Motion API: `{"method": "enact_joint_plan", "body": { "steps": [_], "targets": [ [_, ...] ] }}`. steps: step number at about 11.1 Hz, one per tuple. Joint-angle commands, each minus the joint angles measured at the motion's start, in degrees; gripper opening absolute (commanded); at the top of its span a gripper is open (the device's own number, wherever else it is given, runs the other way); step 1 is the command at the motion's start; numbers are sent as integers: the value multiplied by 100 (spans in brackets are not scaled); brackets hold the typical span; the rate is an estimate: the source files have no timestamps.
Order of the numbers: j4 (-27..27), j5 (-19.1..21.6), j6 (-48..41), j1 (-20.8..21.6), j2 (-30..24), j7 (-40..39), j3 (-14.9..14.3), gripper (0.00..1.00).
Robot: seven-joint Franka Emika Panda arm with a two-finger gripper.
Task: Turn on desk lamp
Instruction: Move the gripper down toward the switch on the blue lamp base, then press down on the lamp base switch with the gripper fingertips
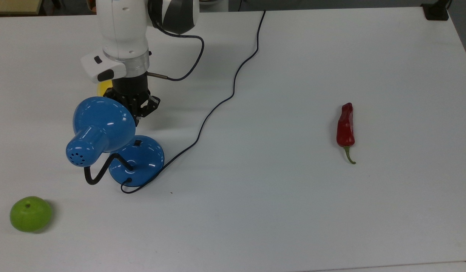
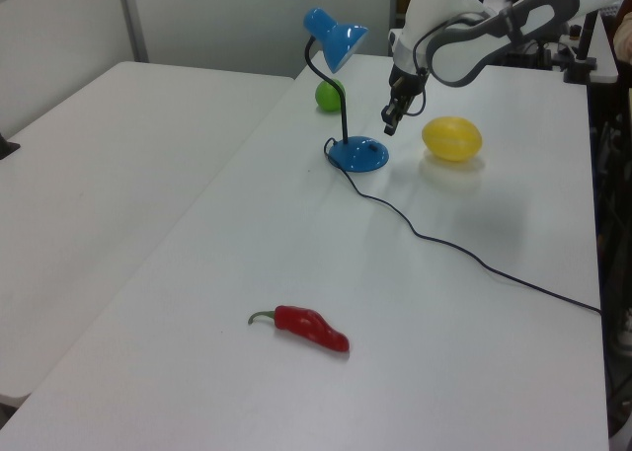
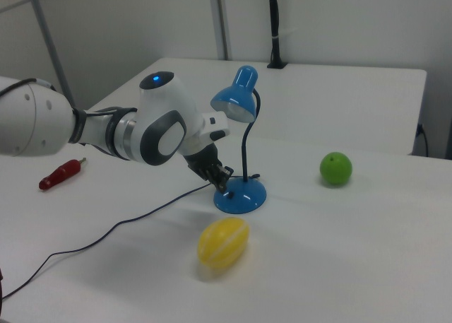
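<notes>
While above the desk lamp [image 3: 240, 194] base, fingers [image 3: 224, 183] hover, lamp unlit.

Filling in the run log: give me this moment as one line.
task: turn on desk lamp | gripper: shut, empty, above lamp base | switch: not yet touched | lamp: unlit

White table [image 1: 286, 211]: red chili pepper [image 1: 345, 126] right of top view's centre; green apple [image 1: 30, 213] nr its bottom-left corner; yellow melon-like fruit [image 3: 222, 242] mid-table, right view.

One desk lamp [image 1: 104, 132], one red chili [image 1: 345, 126], one green fruit [image 1: 30, 213], and what looks like one yellow melon [image 3: 222, 242].
</notes>
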Motion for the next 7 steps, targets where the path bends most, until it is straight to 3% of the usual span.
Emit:
{"method": "enact_joint_plan", "body": {
  "steps": [1, 7],
  "targets": [
    [84, -44, 490, -13, 218, -120, -1, 0],
    [375, -44, 806, -13, 588, -200, -10, 0]
  ]
}}
